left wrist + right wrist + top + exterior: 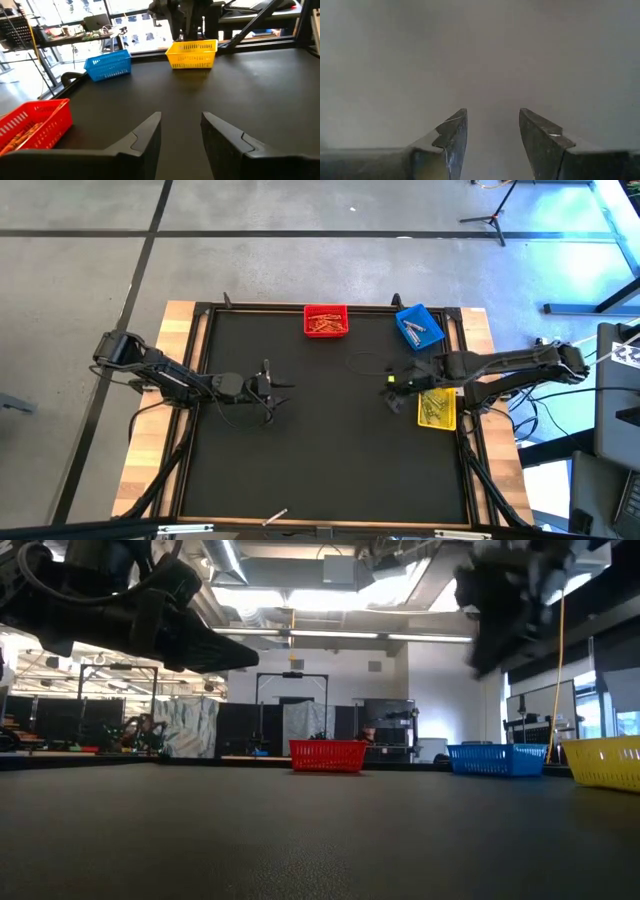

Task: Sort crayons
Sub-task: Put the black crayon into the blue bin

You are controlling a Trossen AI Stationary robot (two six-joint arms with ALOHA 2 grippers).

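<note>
Crayons lie in three bins on the black mat: orange and red ones in the red bin, a few pale ones in the blue bin, and some in the yellow bin. One pale crayon lies alone at the near edge. My right gripper hangs open above the mat just left of the yellow bin, pointing steeply down, nothing between its fingers. My left gripper waits open at mid-left, held about level and facing the bins.
A thin dark loop of my right arm's cable sticks out above the mat between the red bin and my right gripper. The mat has a raised black frame on a wooden table. Bare mat stretches across the middle and near half.
</note>
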